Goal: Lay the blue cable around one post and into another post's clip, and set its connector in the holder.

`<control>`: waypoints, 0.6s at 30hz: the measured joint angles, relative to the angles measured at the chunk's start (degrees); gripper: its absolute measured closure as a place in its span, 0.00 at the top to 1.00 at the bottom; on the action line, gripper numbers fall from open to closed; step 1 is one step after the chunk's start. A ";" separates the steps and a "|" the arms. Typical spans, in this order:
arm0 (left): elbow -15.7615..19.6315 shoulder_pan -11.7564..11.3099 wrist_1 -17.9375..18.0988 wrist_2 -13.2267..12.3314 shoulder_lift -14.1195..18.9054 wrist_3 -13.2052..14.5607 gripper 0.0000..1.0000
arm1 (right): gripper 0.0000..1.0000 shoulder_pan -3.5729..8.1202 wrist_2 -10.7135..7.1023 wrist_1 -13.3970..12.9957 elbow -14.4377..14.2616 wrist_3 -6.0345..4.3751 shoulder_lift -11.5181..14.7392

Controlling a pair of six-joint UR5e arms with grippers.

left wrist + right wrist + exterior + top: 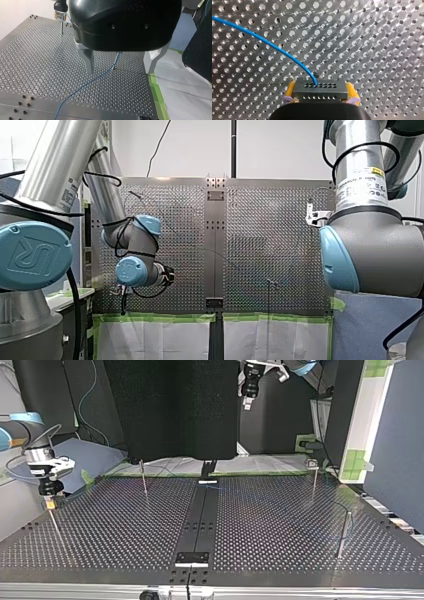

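My right gripper (320, 98) is clenched on the connector (319, 88), a yellow pad at each end. The cable (274, 46) leaves the connector's face and arcs away over the perforated worktop (374, 50). In the top view this gripper hangs just above a thin post (54, 525) near the view's left edge. My left gripper (120, 71) is released, its metal fingers wide apart above the worktop. The cable runs below them to a second post (116, 61).
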State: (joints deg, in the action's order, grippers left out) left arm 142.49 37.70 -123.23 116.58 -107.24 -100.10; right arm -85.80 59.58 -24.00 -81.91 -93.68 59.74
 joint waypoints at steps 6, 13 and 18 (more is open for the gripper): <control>0.01 -0.02 -0.16 0.00 0.01 0.00 1.00 | 0.00 0.02 0.02 -0.67 -0.05 -0.79 -0.06; 0.01 -0.01 -0.17 0.00 0.00 0.00 1.00 | 0.00 0.05 0.09 -1.50 -0.13 -2.25 -0.09; -0.01 -0.02 -0.19 0.00 0.00 0.00 1.00 | 0.00 0.05 0.10 -1.54 -0.07 -2.42 -0.10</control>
State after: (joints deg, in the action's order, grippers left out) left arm 142.47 37.68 -123.43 116.58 -107.25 -100.10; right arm -85.76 59.68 -25.54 -81.98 -96.10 59.64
